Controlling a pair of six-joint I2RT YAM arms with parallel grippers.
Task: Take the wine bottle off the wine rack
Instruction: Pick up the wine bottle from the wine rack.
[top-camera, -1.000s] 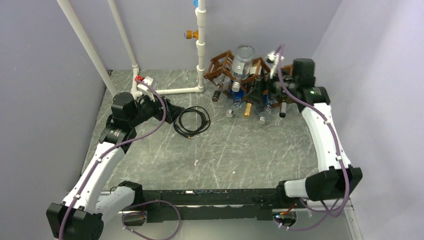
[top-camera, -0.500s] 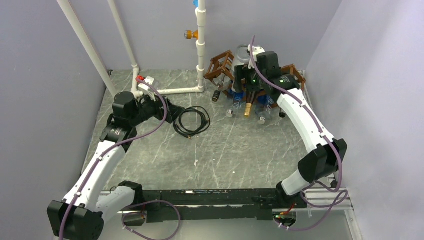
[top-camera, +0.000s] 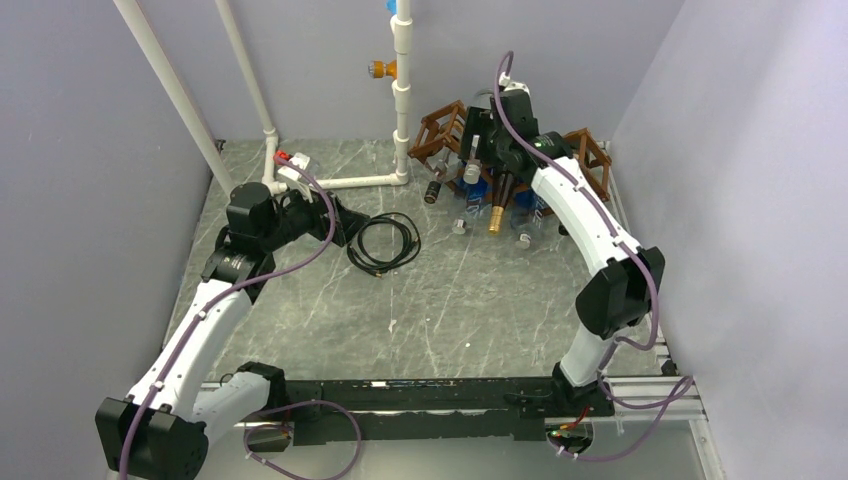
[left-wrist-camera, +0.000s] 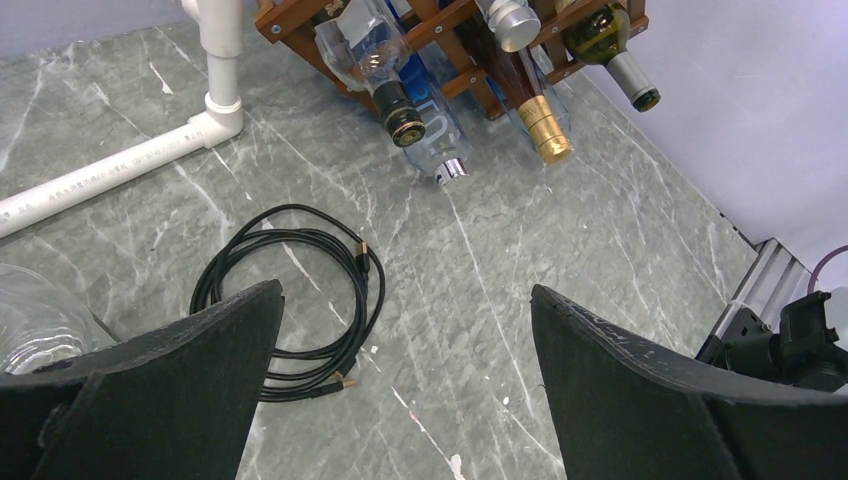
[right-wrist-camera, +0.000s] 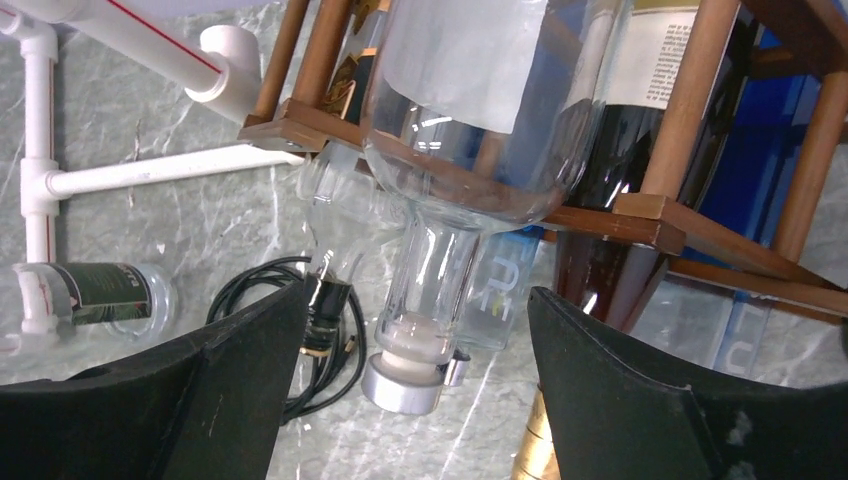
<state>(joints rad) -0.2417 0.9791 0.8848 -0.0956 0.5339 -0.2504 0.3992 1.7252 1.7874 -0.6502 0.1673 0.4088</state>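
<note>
The grey marble table (top-camera: 450, 300) carries the wine rack (top-camera: 437, 131) at its far edge, just beside the white pipes (top-camera: 402, 110). The rack is a brown lattice of thin slats (right-wrist-camera: 640, 215), and its cells hold several bottles (left-wrist-camera: 535, 105) with the necks sloping down toward the arms. The right arm (top-camera: 585, 215) reaches to the front of the rack. The left arm (top-camera: 205, 320) is well apart on the other side of the table, near a coiled black cable (top-camera: 385, 243).

The wine bottle (right-wrist-camera: 470, 110) that I judge to be the target is the clear glass one in the upper row, the widest body in the right wrist view, lying in its cell. Its neck (right-wrist-camera: 425, 270) comes out past the frame and ends in a silver cap (right-wrist-camera: 402, 385).

The right gripper (right-wrist-camera: 418, 295) has its jaws apart, one on each side of this neck, and neither touches the glass. The left gripper (left-wrist-camera: 405, 295) is fully spread with nothing in it.

About handling: the bottle looks empty, so it is probably light, but glass is stiff, smooth and breakable. The neck is the part that fits the jaws; the shoulder is too wide. A hold close to the shoulder, away from the cap, should slip less — and the pull should follow the slope of the cell, because the slats may catch the body
</note>
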